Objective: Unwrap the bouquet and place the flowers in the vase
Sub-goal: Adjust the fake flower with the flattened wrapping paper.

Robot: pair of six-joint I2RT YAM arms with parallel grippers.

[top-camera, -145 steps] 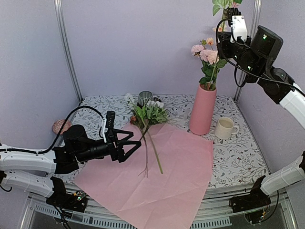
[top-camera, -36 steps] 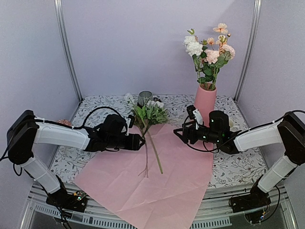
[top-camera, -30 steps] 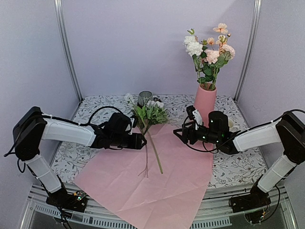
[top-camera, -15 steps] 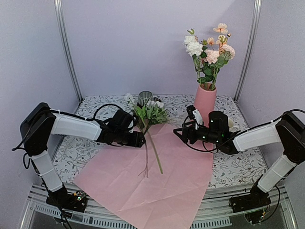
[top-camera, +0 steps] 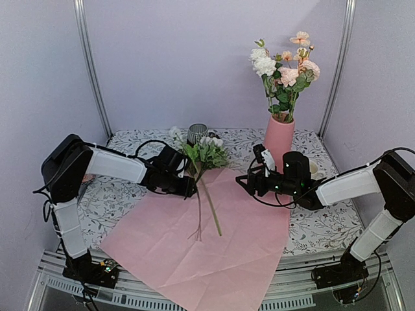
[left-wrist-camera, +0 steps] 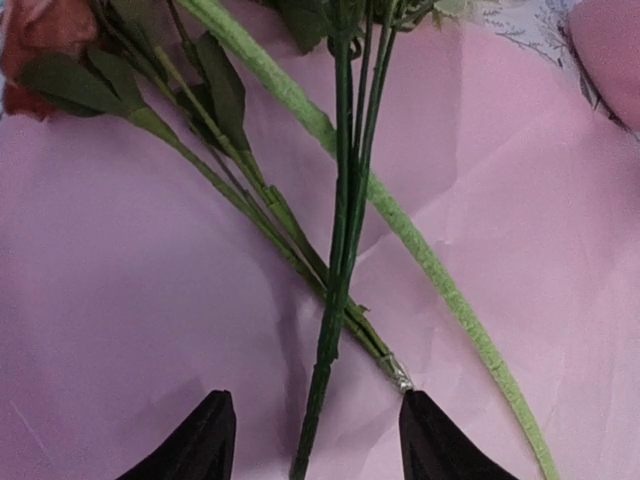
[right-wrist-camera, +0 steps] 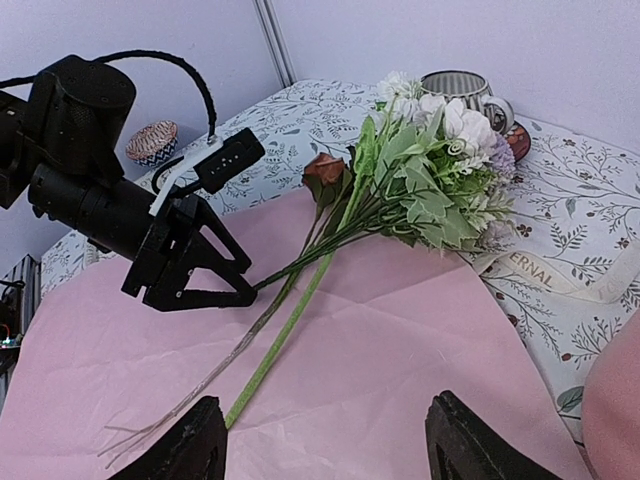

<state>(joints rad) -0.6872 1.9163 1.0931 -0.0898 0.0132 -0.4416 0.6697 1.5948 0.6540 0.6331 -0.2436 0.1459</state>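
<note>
- Lavender walls enclose a desk (top-camera: 123,201) covered with a leaf-printed cloth, on which a sheet of pink paper (top-camera: 214,253) is spread flat.
- Unwrapping is judged finished: the paper lies fully open, and a cream ribbon (right-wrist-camera: 560,280) lies loose on the cloth, ahead and to the right of the right fingers (right-wrist-camera: 190,450).
- Several flowers (top-camera: 282,68) are already stood in the pink vase (top-camera: 282,136), which is placed just behind the right fingers.
- The step in hand is judged to be the pick-up of the bunch (top-camera: 205,155) lying on the paper.
- The left fingers (left-wrist-camera: 205,450) are held spread low over its stems. A thin dark stem runs down between them, but nothing is pinched.
- A thicker pale stem passes just outside them on the right of the wrist view.
- The right fingers are also spread and empty, held low over the paper and pointed at the bunch, well apart from the stems.
- For the next move, the left fingers would need to be lowered and pressed together where the stems cross. The pale stem may be missed unless it is gathered in.
- The load would then have to be lifted, turned upright and carried past the right arm to the vase.
- White and lavender heads, one russet bud and green leaves are seen on slim, wiry stems. The heads rest ahead of the left fingers at the paper's far edge, near a striped mug (top-camera: 197,133).
</note>
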